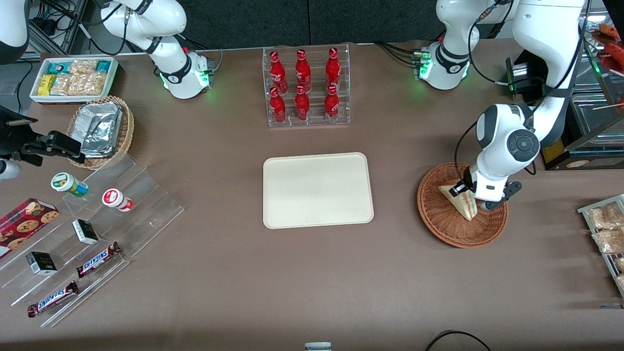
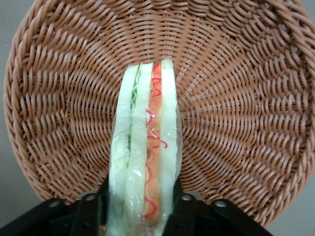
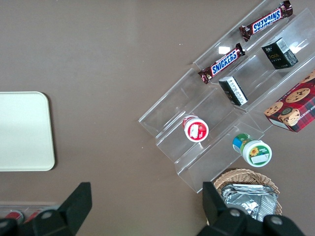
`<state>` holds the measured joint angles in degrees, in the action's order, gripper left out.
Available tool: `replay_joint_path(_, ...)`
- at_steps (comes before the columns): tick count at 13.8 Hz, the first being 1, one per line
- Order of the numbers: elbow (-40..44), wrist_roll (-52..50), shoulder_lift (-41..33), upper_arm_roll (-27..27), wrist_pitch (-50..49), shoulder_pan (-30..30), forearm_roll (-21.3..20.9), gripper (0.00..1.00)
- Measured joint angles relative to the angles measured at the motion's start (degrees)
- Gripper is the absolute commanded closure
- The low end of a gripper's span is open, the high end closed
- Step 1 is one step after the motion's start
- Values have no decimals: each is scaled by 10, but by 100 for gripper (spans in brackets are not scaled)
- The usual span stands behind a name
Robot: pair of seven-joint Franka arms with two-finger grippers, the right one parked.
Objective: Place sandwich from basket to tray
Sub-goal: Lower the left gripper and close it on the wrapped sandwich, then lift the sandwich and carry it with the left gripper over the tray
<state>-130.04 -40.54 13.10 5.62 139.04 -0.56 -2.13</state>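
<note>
Item 1: sandwich [image 2: 145,147], qty 1. Clear-wrapped wedge, standing on edge in the basket [image 1: 441,214] w/ cut side up, so the layered filling faces the wrist cam. Stands roughly mid-basket, leaning toward the hand.

Item 2: hand [image 1: 480,202], qty 1, low over the basket at the wedge's wide end. Dark fingers [image 2: 184,214] sit on either flat bread face, pressed close; judged closed on the sandwich, tho exact contact is partly hidden. Gripping the flat faces prob. keeps the filling from squeezing out and gives a steady hold for lifting.

Item 3: tray [image 1: 317,161], qty 1, cream, bare, mid-desk, well apart from the basket toward the parked arm's end. Nothing stands between the two, so the carry looks unobstructed.

Other stock on desk [image 1: 390,282]:
- red bottles [image 1: 302,83], qty 6, in clear rack, 2 rows of 3.
- Snickers bars [image 1: 97,259], qty 2, on clear stepped stand.
- small dark boxes [image 1: 85,231], qty 2, same stand.
- round-lidded pots [image 1: 117,200], qty 2.
- cookie box [image 1: 27,224], qty 1.
- small tan basket [image 1: 127,131] of foil packets, qty 1; packet count unclear.
- white bin [image 1: 73,95] of snacks, qty 1.
</note>
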Motion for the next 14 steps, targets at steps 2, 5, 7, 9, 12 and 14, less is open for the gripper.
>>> replay_joint_path(2, 0, 0, 0, 0, -4, 0, 0, 100)
replay_joint_path(5, 14, 0, -1, 1, -31, 0, 0, 100)
replay_joint_path(7, 41, 0, -3, 3, -74, -2, 0, 100)
replay_joint_path(9, 86, 5, -6, 6, -133, -12, 0, 100)
replay_joint_path(12, 166, 32, -10, 8, -230, -32, 0, 100)
replay_joint_path(14, 202, 51, -12, 9, -259, -50, 0, 100)
